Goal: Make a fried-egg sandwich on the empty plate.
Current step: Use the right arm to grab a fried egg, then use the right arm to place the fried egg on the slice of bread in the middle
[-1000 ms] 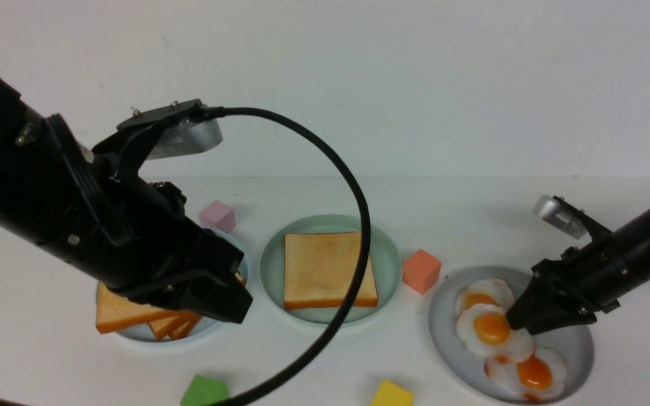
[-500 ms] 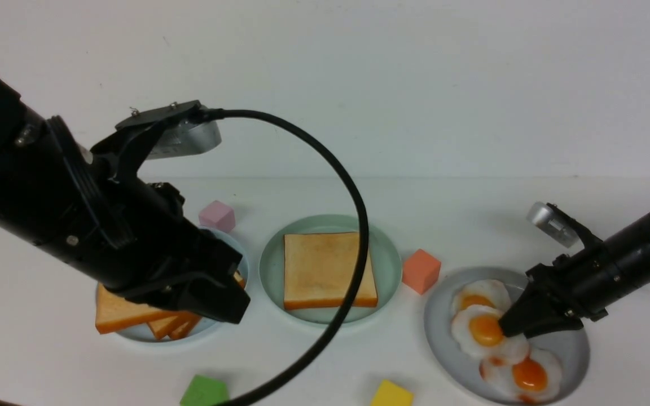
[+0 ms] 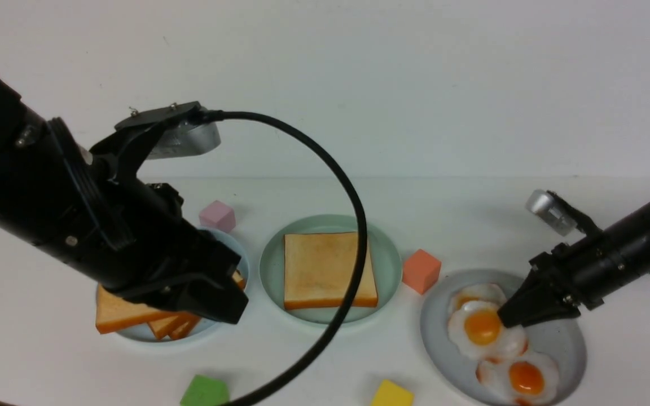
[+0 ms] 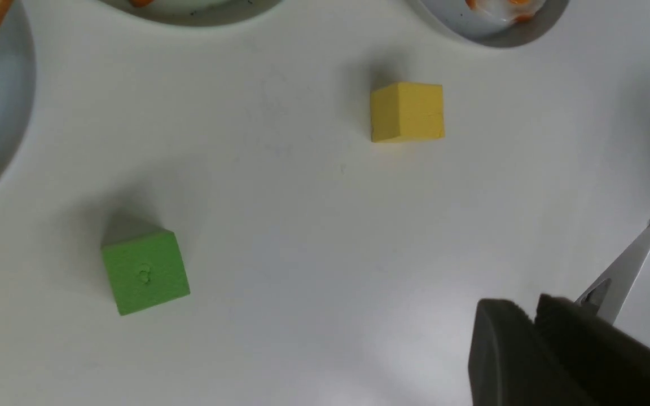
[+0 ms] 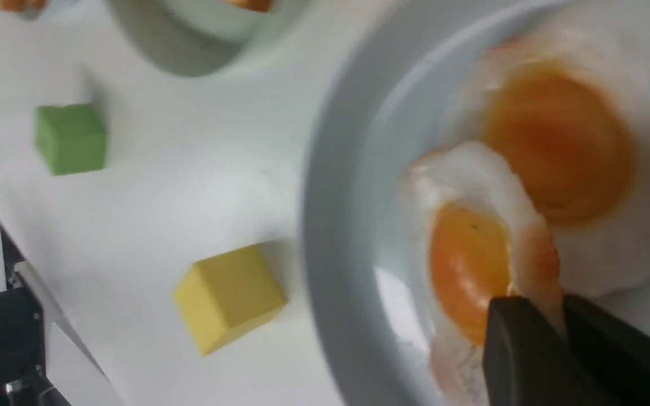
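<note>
At the centre of the white surface [image 3: 471, 214] we find the round mint-green plate with a low raised rim [image 3: 388, 256]. One square golden-brown toast slice with a darker orange crust [image 3: 325, 268] lies flat on it.

Right of the mint-green plate, past a salmon-orange cube [image 3: 421, 270] standing just beside its rim, lies a larger round grey plate [image 3: 562, 344]. There the right hand [image 3: 505, 321] has its black fingers [image 5: 519, 349] closed on the thin white edge of a small white fried egg with an orange yolk [image 5: 469, 262]. This egg overlaps another fried egg. We cannot tell whether the pinched egg is clear of the grey plate.

Left of the mint-green plate, a pale blue plate [image 3: 139, 335] holds a fanned stack of toast slices [image 3: 122, 316]. The left hand [image 3: 226, 307] hangs above that stack, and its wrist view shows us its two pads slightly apart with nothing between them. A black cable [image 3: 353, 225] loops from that arm across the mint-green plate.

Behind and left of the mint-green plate stands a small pink cube [image 3: 218, 216]. Nearer to us than that plate sit a green cube [image 3: 203, 390] and a yellow cube [image 3: 391, 395], well apart.
</note>
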You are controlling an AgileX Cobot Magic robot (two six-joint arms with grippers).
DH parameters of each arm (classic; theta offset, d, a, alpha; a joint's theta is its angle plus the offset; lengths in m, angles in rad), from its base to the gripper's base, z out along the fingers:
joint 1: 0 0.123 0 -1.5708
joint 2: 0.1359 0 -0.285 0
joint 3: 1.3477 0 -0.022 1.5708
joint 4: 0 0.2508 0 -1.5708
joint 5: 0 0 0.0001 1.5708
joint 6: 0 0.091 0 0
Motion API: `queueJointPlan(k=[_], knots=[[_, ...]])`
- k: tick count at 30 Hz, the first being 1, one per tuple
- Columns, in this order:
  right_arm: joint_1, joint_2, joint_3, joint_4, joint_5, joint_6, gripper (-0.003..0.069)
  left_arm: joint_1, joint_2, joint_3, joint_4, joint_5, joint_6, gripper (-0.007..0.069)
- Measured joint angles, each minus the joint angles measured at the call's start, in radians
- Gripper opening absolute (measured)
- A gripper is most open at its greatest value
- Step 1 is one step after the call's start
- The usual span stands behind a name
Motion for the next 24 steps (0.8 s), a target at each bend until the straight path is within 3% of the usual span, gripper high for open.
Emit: queueJointPlan(k=[7, 15, 18, 24], knots=[[0.045, -0.064, -0.038, 0.112, 0.009, -0.008, 0.0074, 0.000, -0.008, 0.000, 0.037, 0.002, -0.039, 0.0097], [0.271, -0.026, -0.195, 0.157, -0.061, 0.015, 0.0074, 0.000, -0.131, 0.093, 0.146, -0.084, -0.121, 0.0102], [0.363, 0.060, -0.349, 0.157, -0.137, 0.083, 0.0074, 0.000, -0.206, 0.181, 0.165, -0.136, -0.125, 0.0102], [0.410, 0.211, -0.512, 0.157, -0.240, 0.154, 0.0074, 0.000, -0.245, 0.236, 0.167, -0.147, -0.132, 0.0111]])
